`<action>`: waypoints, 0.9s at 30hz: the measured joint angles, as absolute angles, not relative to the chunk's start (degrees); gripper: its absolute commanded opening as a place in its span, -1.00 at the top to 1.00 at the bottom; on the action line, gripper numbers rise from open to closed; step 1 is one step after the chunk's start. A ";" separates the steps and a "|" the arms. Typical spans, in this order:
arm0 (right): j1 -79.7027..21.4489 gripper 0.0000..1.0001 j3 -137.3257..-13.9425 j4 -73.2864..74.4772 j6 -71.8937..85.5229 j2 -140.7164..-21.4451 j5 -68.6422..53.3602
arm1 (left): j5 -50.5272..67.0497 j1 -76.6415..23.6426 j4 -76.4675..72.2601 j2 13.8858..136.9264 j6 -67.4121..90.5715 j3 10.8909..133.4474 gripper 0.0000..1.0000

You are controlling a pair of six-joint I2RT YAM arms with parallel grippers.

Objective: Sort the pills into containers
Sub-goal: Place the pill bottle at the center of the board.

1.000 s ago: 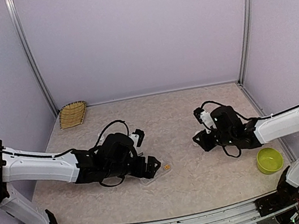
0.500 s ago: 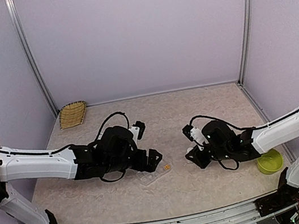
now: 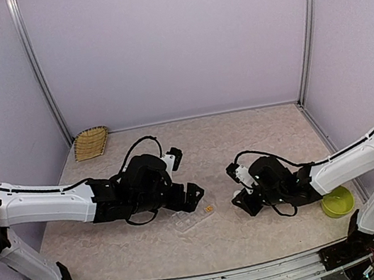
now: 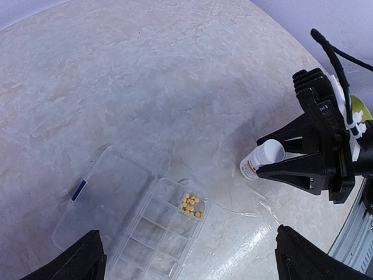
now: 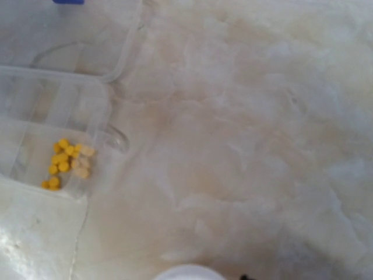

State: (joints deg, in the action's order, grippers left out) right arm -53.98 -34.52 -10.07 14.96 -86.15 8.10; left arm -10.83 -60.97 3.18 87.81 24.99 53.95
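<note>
At the far left corner of the table [image 3: 244, 137], a woven tray [image 3: 92, 142] is noted, well apart from everything else. Near the middle, the left gripper [image 3: 191, 198] is seen spread wide above the clear organizer box [image 4: 154, 224], with nothing held between its fingers. The box lies toward the near edge of the table, its lid folded open flat beside it. The pills [image 4: 191, 205], orange-yellow with a few paler ones, are gathered in one cell at the right end of the box; the other cells look empty. Just right of the box, the right gripper [image 4: 260, 155] is clamped on a small white bottle [image 4: 256, 163], which is held upright with its white top closed. A yellow-green bowl [image 3: 336, 200] is recorded at the near right.
</note>
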 measured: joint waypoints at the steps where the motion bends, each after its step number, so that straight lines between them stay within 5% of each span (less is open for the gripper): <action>1: -53.98 0.45 -34.52 -10.07 14.94 -86.39 8.19 | -10.83 -60.97 3.18 87.81 24.99 53.95 -0.98; 5: -54.00 0.31 -34.52 -10.04 14.79 -87.18 8.38 | -10.81 -60.97 3.18 87.81 24.99 53.95 -0.97; 18: -54.28 -0.60 -34.52 -9.37 13.98 -86.39 8.40 | -10.66 -60.97 3.18 88.12 23.75 54.08 -0.98; 27: -52.73 -0.77 -32.08 -9.02 14.20 -74.96 9.26 | -7.62 -61.04 3.31 94.89 18.90 60.75 -0.98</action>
